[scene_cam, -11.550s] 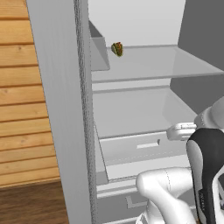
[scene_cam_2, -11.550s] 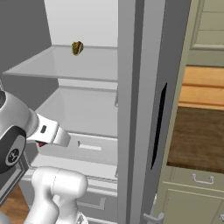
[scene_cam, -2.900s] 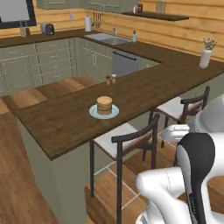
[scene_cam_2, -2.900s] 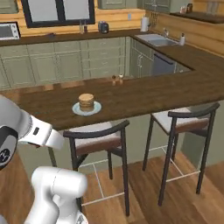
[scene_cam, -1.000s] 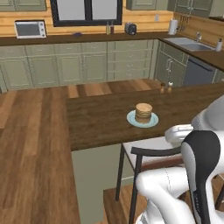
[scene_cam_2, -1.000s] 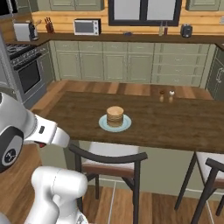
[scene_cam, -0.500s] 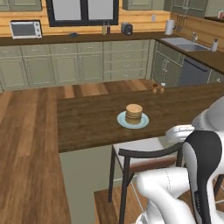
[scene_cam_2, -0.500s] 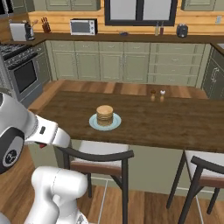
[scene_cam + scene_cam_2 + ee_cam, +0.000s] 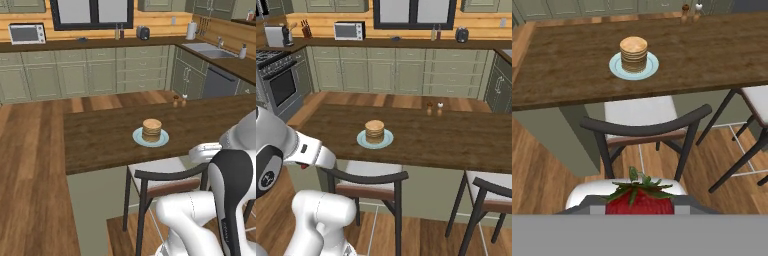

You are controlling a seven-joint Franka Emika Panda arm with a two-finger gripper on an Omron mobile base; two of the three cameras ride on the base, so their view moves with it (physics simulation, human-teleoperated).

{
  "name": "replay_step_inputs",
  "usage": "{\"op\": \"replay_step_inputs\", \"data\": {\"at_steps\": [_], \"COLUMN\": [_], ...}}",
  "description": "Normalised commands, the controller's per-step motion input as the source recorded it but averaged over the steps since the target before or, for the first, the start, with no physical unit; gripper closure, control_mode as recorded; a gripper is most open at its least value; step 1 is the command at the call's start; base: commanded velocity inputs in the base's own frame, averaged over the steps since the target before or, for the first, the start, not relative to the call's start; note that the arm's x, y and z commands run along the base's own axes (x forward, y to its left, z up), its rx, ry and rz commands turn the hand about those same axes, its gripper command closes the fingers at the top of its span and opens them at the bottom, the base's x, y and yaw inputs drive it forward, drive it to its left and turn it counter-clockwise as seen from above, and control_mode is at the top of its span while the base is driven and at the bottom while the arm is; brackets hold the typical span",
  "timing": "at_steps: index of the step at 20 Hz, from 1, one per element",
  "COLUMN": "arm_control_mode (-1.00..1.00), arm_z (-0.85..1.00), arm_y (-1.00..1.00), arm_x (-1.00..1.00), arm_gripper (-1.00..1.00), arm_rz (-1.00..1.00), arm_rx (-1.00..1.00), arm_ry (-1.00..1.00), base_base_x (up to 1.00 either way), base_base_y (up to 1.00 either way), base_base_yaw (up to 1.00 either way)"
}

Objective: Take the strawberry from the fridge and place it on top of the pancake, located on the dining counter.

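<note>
My arm (image 9: 200, 225) has glossy white rounded shells. Joints carry dark black bands. The small bit of red near the wrist link (image 9: 306, 150) is the strawberry in my gripper.

We see flat, even, fairly bright rendered light with no clear source. Shadows are faint: a soft one rings the plate (image 9: 634, 67) on the counter (image 9: 572, 60), and the space beneath the counter's near edge is darker. No glare shows. Textures look slightly soft; edges are straight, without visible distortion.

Pancake (image 9: 151, 130) on dining counter (image 9: 100, 140), behind chair (image 9: 165, 180)
</note>
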Motion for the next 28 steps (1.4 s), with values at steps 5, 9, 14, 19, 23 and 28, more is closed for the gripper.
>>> {"op": "replay_step_inputs", "data": {"at_steps": [5, 9, 14, 19, 23, 28], "arm_control_mode": [1.00, 1.00, -1.00, -1.00, -1.00, -1.00], "arm_z": [0.00, 0.00, 0.00, 0.15, 0.09, 0.00], "arm_y": [0.00, 0.00, 0.00, -0.01, 0.00, 0.04], "arm_x": [0.00, 0.00, 0.30, 0.97, 1.00, 1.00], "arm_gripper": [1.00, 1.00, 1.00, 1.00, 1.00, 1.00], "arm_rz": [0.00, 0.00, 0.00, 0.00, 0.00, -0.01], "arm_rx": [0.00, 0.00, 0.00, 0.00, 0.00, 0.00], "arm_ry": [0.00, 0.00, 0.00, 0.04, 0.17, 0.01], "base_base_x": [0.58, 0.16, 0.18, 0.00, 0.00, 0.00], "base_base_y": [0.00, 0.00, 0.00, 0.00, 0.00, 0.00], "base_base_yaw": [0.00, 0.00, 0.00, 0.00, 0.00, 0.00]}}
